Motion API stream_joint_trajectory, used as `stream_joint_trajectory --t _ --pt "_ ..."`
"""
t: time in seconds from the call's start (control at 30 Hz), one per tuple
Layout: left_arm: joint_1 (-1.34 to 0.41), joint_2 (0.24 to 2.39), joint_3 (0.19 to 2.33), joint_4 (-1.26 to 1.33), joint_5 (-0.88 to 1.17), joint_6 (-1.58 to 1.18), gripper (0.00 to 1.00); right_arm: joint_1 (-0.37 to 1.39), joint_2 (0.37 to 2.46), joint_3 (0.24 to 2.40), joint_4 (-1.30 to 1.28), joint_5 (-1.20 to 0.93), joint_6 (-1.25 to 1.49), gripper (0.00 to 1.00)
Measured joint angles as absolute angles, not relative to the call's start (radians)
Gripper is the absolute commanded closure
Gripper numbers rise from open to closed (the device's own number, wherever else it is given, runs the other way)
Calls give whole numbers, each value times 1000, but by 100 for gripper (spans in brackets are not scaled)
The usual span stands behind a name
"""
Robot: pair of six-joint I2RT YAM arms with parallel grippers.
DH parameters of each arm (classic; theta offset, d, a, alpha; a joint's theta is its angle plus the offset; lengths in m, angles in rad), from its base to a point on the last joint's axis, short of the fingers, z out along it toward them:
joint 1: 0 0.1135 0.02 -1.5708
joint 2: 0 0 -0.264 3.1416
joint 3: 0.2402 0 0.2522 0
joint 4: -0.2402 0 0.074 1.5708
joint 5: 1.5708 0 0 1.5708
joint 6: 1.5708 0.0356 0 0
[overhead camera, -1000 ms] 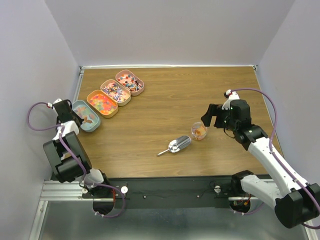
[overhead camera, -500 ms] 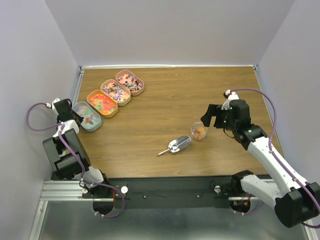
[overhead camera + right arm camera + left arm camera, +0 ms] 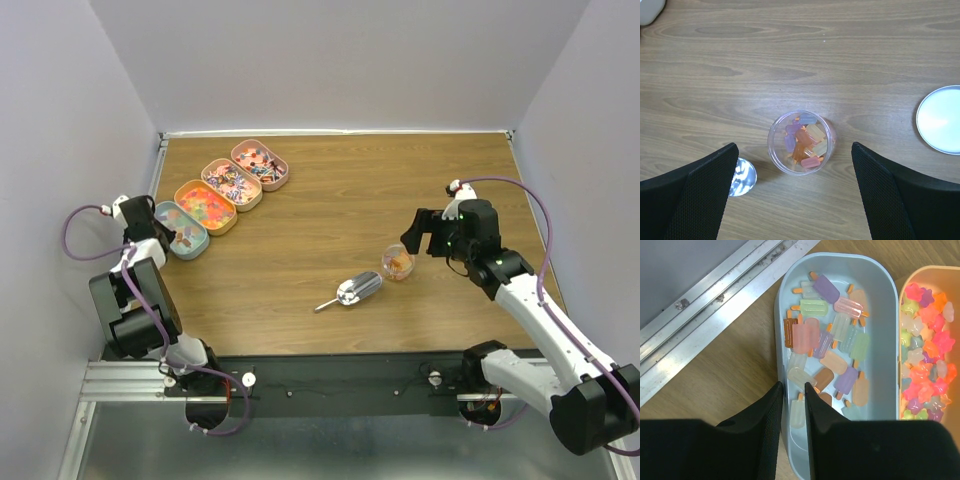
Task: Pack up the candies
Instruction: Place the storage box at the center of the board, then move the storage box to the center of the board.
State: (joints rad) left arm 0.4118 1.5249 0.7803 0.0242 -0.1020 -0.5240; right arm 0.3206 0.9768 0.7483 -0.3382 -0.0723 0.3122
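Left end effector (image 3: 793, 435): jaws narrowly parted astride one long wall of the blue oval tin (image 3: 885, 315), seemingly loose of it rather than pinching.
Tins: popsicle-shaped candies (image 3: 830, 340) lie heaped in the blue tin. Star-shaped candies (image 3: 927, 355) fill the orange tin (image 3: 903, 320) just beside it. Two pink tins (image 3: 232, 185) (image 3: 260, 164) carry the row on along the far left of the surface (image 3: 380, 190).
Scoop (image 3: 352, 291): lying unheld mid-surface, near the cup.
Clear cup (image 3: 772, 150): uncovered, holding a small lot of candies (image 3: 802, 142).
Right end effector (image 3: 795, 147): spread wide above the cup, touching nothing.
Progress: a first helping looks packed. The tins are well stocked, so most of the scooping is left.
Hard to make out: what fills the pink tins is too small to name. A white round disc (image 3: 940, 119) is cut off at the right wrist view's edge, and only the scoop's bowl shows there.
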Motion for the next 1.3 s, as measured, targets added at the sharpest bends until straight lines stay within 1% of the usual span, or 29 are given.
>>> stream_joint_trajectory --t 0.03,0.07,0.17,0.23,0.3,0.33,0.37,0.43,0.47,0.5,0.53,0.57,0.6,0.67,0.8,0.9,0.97,1.2,1.3 --pt "410 1523 779 24 -104 -529 57 321 977 748 -338 -72 312 0" --pt "408 1521 777 24 -105 -533 44 322 977 748 -338 -72 312 0" --pt "402 1509 775 20 -105 -551 28 322 976 747 -338 -72 312 0" --pt "397 1486 772 12 -113 -551 27 322 975 746 -338 -72 312 0" --pt "395 1453 772 2 -123 -546 42 322 975 745 -338 -72 312 0" --pt "395 1418 772 -2 -128 -542 46 322 974 745 -338 -72 312 0" --pt "395 1400 772 -8 -133 -534 48 322 974 745 -338 -72 312 0" --pt "392 1339 776 -21 -140 -511 46 322 974 745 -338 -72 312 0" --pt "388 1311 780 -27 -146 -493 41 322 974 745 -338 -72 312 0" --pt "381 1292 786 -32 -151 -480 39 322 974 745 -338 -72 312 0" --pt "351 1268 804 -44 -168 -452 37 322 974 745 -338 -72 312 0" --pt "327 1258 825 -47 -175 -428 32 322 974 745 -338 -72 312 0" --pt "299 1254 843 -48 -179 -403 29 322 974 745 -338 -72 312 0" --pt "185 1255 905 -51 -190 -328 26 322 974 745 -338 -72 312 0" --pt "-5 1295 992 -47 -167 -213 25 322 978 745 -338 -72 312 0" --pt "-107 1372 1055 -49 -136 -144 25 322 983 744 -338 -72 310 0" --pt "-159 1464 1118 -68 -111 -84 25 322 987 744 -338 -72 308 0" --pt "-265 1758 1296 -168 -102 61 26 322 995 741 -338 -67 304 0" --pt "-279 1840 1336 -204 -103 97 30 322 1000 740 -338 -64 302 0"
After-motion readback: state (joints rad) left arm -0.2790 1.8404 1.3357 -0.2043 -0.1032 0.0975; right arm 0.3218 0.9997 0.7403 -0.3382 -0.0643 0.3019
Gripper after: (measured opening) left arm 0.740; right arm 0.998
